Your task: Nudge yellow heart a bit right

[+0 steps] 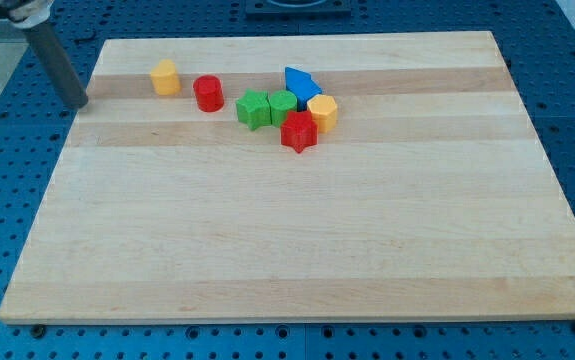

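The yellow heart (165, 77) sits near the top-left corner of the wooden board (297, 250), standing alone. The arm carries only a bare dark rod, with nothing that opens or closes and nothing held; my tip (81, 104) is left of the heart and slightly lower, just off the board's left edge and well apart from the block.

Just right of the heart, a shade lower, stands the red cylinder (208, 93), with only a small gap between them. That is the main risk as I see it: a nudge carried too far would run the heart into the cylinder and shift it too. Farther right of the heart lies a tight cluster: a green star (253, 109), a green block (281, 105), a blue block (300, 84), a yellow hexagon (322, 112) and a red star (298, 132). Also, since the tip sits lower than the heart, a straight rightward sweep may catch its lower edge, spinning it or pushing it toward the view's top
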